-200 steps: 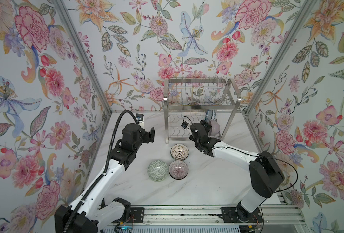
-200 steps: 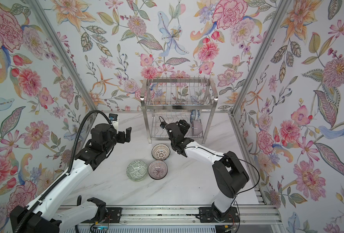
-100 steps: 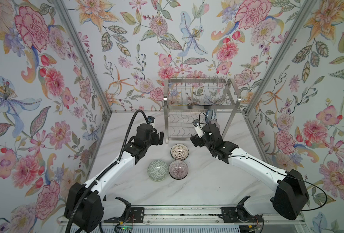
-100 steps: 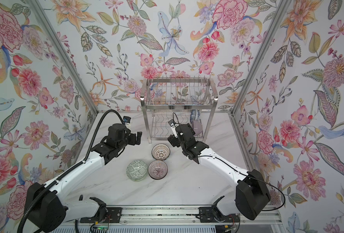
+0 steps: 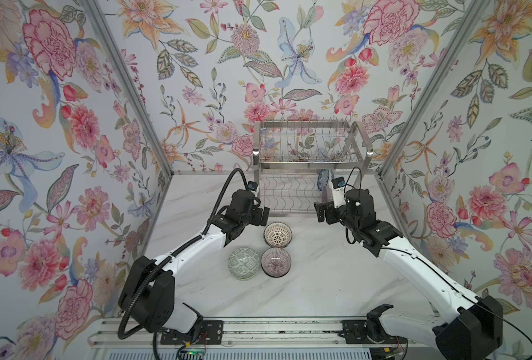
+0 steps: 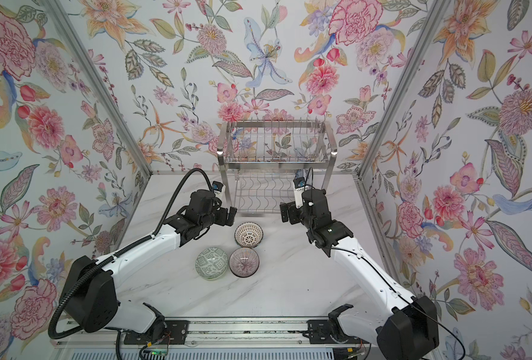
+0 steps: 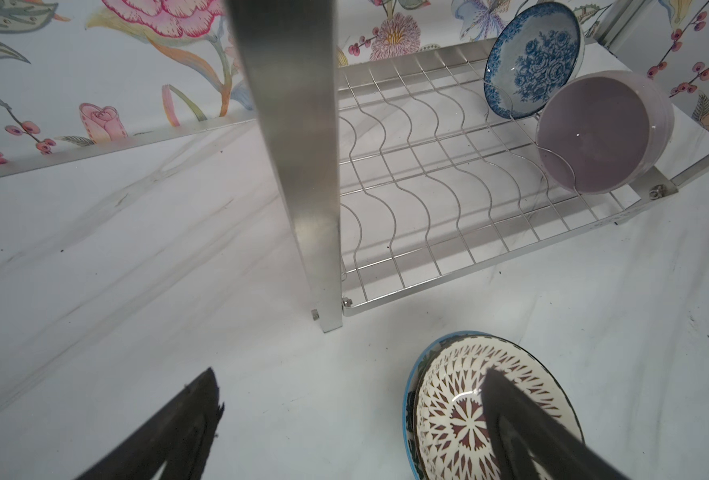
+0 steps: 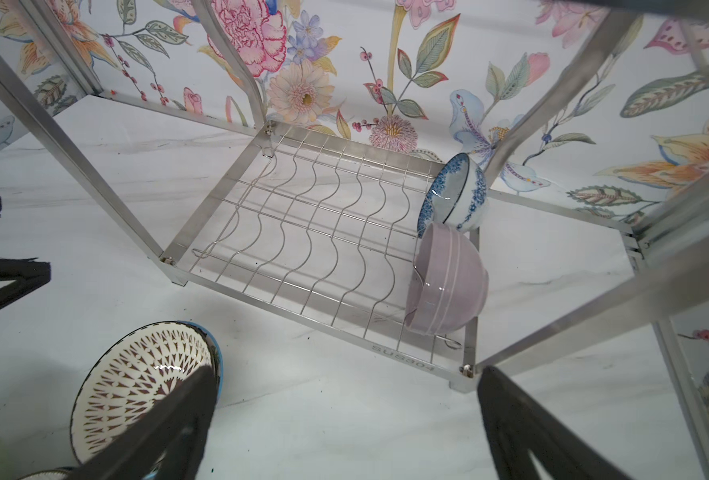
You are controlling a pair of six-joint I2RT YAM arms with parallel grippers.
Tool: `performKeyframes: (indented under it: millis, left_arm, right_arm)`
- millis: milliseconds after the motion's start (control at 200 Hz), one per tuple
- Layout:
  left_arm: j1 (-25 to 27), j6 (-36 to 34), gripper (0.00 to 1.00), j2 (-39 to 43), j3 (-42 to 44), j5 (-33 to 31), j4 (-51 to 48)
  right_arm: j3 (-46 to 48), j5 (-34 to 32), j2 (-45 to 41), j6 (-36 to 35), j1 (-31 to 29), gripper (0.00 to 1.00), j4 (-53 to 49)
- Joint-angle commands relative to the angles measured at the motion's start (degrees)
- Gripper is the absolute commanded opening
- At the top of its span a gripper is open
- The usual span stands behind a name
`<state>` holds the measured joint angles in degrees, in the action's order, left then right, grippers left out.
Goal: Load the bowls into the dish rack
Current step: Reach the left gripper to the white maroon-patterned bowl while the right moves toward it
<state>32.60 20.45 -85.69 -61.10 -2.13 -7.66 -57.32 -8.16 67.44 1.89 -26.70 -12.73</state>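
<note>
1. Dish rack at the far edge of the marble table, close to the floral back wall.
2. On its lower wavy shelf, right end: blue floral bowl tipped on edge at the back, lilac bowl tipped on edge just in front. Touching or barely apart: cannot tell.
3. On the table in front of the rack: white lattice bowl, upright, nested in a blue-rimmed bowl.
4. Nearer the base rail: grey-green geometric bowl and purple-lined bowl, upright, side by side, rims touching.
5. Left gripper: fingers spread wide, nothing between them. Just left of the lattice bowl, near the rack's front left leg.
6. Right gripper: fingers spread wide, nothing held. In front of the rack's right end, near the lilac bowl, apart from it.
</note>
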Motion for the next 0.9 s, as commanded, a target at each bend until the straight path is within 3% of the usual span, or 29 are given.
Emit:
performKeyframes:
  millis: [0, 310, 550, 706, 896]
  left_arm:
    - [0.91, 2.86, 0.99, -2.30, -0.65, 1.95, 0.19]
    - [3.32, 4.58, 0.95, -6.94, -0.71, 2.19, -0.81]
    - [5.46, 2.67, 0.76, -9.68, -2.62, -1.05, -6.22]
    - [5.69, 3.18, 0.51, -10.41, -2.22, -0.64, -6.32]
    - [5.72, 3.47, 0.42, -11.29, -1.58, 0.16, -5.24]
  right_arm:
    - [-1.17, -2.98, -0.77, 2.01, 0.36, 0.99, -6.37]
    - [-1.48, -3.27, -0.65, 2.78, 2.33, 0.99, -7.46]
    - [-0.98, -2.91, -2.03, 2.75, 3.19, 0.99, -7.66]
    - [-0.18, -2.65, -3.01, 2.85, 3.58, 0.99, -7.92]
    - [0.45, -2.52, -3.64, 2.94, 3.75, 0.99, -7.83]
